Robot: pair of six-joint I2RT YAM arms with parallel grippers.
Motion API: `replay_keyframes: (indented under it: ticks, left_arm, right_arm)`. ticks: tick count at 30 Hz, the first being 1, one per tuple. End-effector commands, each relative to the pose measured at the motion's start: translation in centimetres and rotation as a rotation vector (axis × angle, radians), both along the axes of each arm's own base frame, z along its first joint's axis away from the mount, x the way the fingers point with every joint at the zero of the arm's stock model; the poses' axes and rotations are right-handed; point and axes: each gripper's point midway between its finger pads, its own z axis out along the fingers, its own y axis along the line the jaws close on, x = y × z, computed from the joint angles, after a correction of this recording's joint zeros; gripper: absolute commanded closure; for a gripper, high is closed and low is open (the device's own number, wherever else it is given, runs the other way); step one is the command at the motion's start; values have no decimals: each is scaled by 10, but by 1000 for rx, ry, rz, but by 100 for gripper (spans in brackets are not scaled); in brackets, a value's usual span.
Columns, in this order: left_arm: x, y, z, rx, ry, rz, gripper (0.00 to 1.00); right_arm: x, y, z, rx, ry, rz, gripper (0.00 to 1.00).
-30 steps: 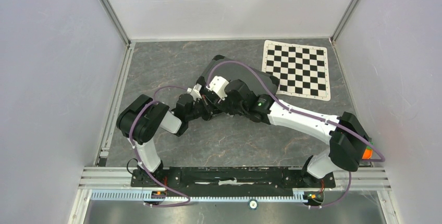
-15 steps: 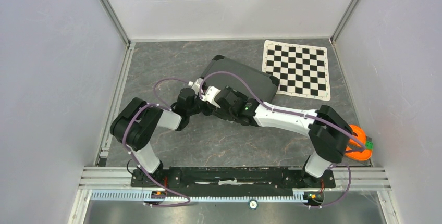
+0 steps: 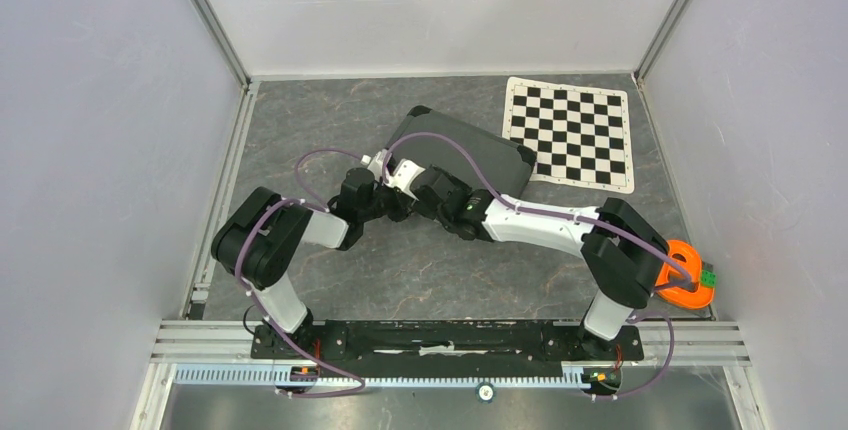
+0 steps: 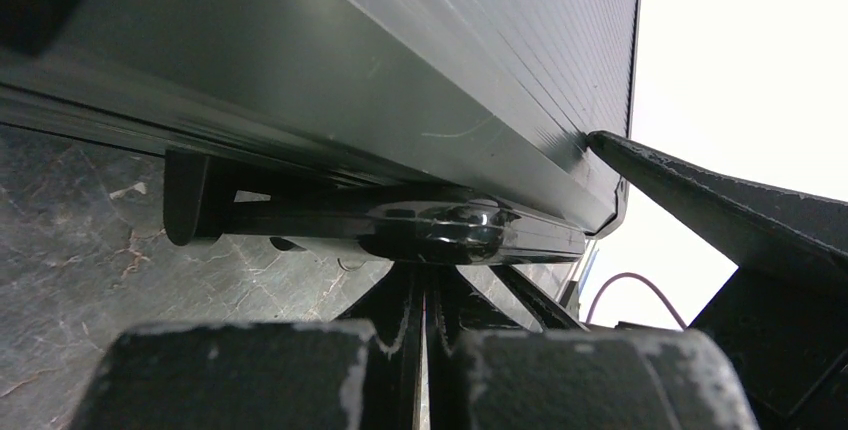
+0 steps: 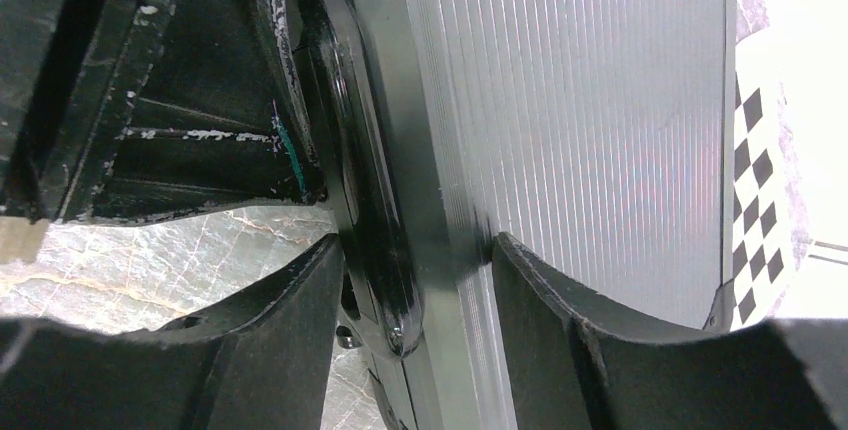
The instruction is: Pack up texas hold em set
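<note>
Toward the far middle of the table (image 3: 440,265), just left of the chequered mat (image 3: 570,133), the black case (image 3: 470,145) lies flat with its lid down. Both arms meet at its near-left edge. The right gripper (image 5: 415,250) clamps across that edge, one finger on the ribbed lid, the other against the glossy handle (image 4: 430,230). The left gripper (image 4: 425,295) has its fingers pressed together on nothing, just at the handle. An orange piece (image 3: 685,285) sits at the near right.

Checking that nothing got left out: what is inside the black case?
The case is shut. Its ribbed lid covers the whole interior, so any chips, cards or dice inside cannot be seen.
</note>
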Motion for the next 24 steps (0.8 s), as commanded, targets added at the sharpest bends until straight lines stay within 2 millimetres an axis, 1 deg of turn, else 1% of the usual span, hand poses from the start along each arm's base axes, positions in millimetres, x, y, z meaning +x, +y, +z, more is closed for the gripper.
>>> replay_keyframes:
  ticks: [1, 8, 11, 16, 18, 20, 24]
  left_arm:
    - [15, -2, 32, -15, -141, 3, 97]
    - [15, -2, 39, -43, -177, 4, 98]
    - [15, -3, 37, -43, -172, 1, 98]
    - [14, 0, 31, -16, -162, 5, 98]
    - [13, 4, 25, 16, -152, 14, 98]
    - [13, 7, 20, 42, -144, 23, 98]
    - [13, 10, 16, 63, -134, 33, 98]
  right_arm:
    - [6, 10, 7, 116, 2, 0, 40]
    - [3, 9, -1, 143, 11, 8, 40]
    - [3, 9, -3, 161, 11, 8, 40]
    - [4, 11, -10, 175, 9, 12, 38]
    - [3, 9, -13, 171, 9, 5, 38]
    - [5, 13, -12, 193, 0, 10, 38]
    - [5, 17, -15, 194, 4, 13, 37]
